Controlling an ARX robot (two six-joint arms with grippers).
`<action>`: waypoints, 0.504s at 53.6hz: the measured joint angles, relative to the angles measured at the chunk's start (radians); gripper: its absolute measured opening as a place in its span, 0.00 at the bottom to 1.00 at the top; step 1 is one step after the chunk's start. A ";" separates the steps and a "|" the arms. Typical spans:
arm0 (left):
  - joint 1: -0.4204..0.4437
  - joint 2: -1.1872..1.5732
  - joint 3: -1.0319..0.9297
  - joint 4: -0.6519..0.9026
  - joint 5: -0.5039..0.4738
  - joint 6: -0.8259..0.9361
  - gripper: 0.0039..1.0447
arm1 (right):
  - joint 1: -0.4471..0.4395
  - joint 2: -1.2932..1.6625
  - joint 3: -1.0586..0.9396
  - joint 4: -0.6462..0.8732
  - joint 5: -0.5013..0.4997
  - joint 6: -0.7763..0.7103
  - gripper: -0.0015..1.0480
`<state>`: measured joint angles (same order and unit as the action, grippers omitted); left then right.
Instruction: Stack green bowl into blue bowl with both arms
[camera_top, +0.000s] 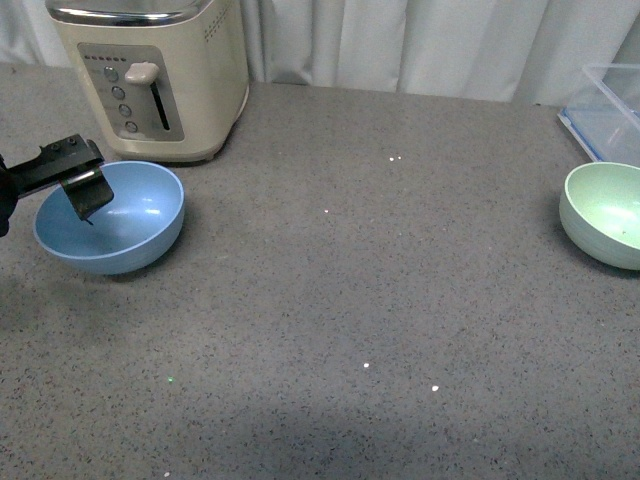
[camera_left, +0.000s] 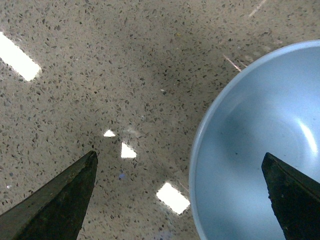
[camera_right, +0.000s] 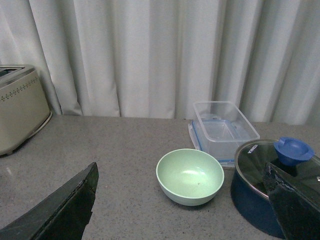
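Blue bowl (camera_top: 120, 240), 9 o'clock: left gripper (camera_left: 179, 156) wide astride rim; closing likely next. Green bowl (camera_top: 605, 215), 3 o'clock: right gripper (camera_right: 181, 170) wide, well apart.

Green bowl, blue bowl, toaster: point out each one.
green bowl (camera_right: 190, 176): right wrist view, inner floor.
blue bowl (camera_top: 135, 215): front view, inner wall.
toaster (camera_top: 205, 70): front view, cream body beside the control panel.

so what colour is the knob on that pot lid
Blue knob, lighter than the navy pot beneath it; the right wrist view shows it best.
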<state>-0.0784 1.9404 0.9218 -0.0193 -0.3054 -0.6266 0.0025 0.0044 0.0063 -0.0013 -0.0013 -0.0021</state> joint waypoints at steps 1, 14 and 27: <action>0.000 0.004 0.001 0.001 -0.002 0.003 0.94 | 0.000 0.000 0.000 0.000 0.000 0.000 0.91; -0.007 0.097 0.059 -0.044 -0.005 -0.005 0.94 | 0.000 0.000 0.000 0.000 0.000 0.000 0.91; -0.009 0.153 0.106 -0.079 0.004 -0.031 0.72 | 0.000 0.000 0.000 0.000 0.000 0.000 0.91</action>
<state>-0.0872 2.0930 1.0279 -0.0978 -0.3016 -0.6579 0.0025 0.0044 0.0063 -0.0013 -0.0013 -0.0021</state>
